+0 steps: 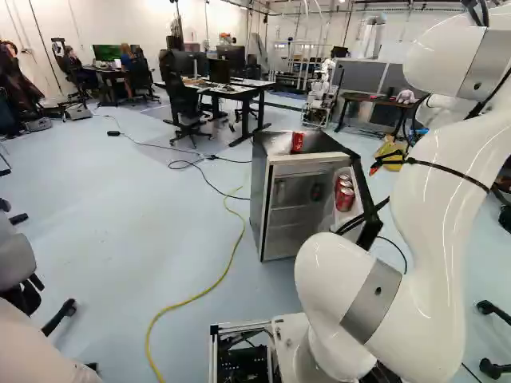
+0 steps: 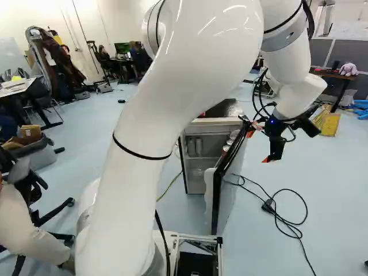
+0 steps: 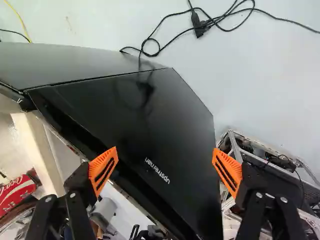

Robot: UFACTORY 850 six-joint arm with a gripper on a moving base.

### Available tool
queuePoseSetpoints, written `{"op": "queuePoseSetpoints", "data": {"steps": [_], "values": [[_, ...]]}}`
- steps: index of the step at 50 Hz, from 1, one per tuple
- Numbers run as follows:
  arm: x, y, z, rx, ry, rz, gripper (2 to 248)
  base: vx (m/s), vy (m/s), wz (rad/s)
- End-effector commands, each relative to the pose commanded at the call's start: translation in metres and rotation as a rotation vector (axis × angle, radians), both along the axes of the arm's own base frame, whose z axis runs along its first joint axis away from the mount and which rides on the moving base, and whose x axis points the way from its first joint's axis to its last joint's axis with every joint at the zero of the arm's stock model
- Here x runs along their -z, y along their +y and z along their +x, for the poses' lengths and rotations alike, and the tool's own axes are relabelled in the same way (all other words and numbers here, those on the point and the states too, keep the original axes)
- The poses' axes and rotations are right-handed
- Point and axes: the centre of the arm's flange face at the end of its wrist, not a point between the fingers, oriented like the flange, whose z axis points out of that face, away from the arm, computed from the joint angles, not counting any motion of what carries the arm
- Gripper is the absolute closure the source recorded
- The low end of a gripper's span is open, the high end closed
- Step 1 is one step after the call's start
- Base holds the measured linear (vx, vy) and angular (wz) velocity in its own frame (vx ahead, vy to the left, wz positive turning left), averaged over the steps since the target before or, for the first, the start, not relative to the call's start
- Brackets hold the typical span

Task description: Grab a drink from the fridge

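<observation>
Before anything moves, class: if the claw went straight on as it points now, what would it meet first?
Most likely the open fridge door, whose black outer face shows between the spread fingers of the claw; its depth is hard to judge.

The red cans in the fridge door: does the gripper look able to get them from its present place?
Probably not directly: the open gripper hangs on the outer side of the fridge door, while the red cans stand on its inner side. The door seems to block a straight path.
</observation>
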Motion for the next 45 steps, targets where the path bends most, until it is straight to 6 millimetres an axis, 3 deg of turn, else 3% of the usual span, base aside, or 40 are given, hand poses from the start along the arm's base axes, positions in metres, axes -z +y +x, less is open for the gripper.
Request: {"op": "queuePoseSetpoints", "data": {"steps": [25,45], "values": [[0.001,0.039,0.005,-0.044,0.018,0.025,3,0.000,0.000,0.000],[0.004,0.073,-0.008,-0.107,0.068,0.028,3,0.000,0.000,0.000]]}}
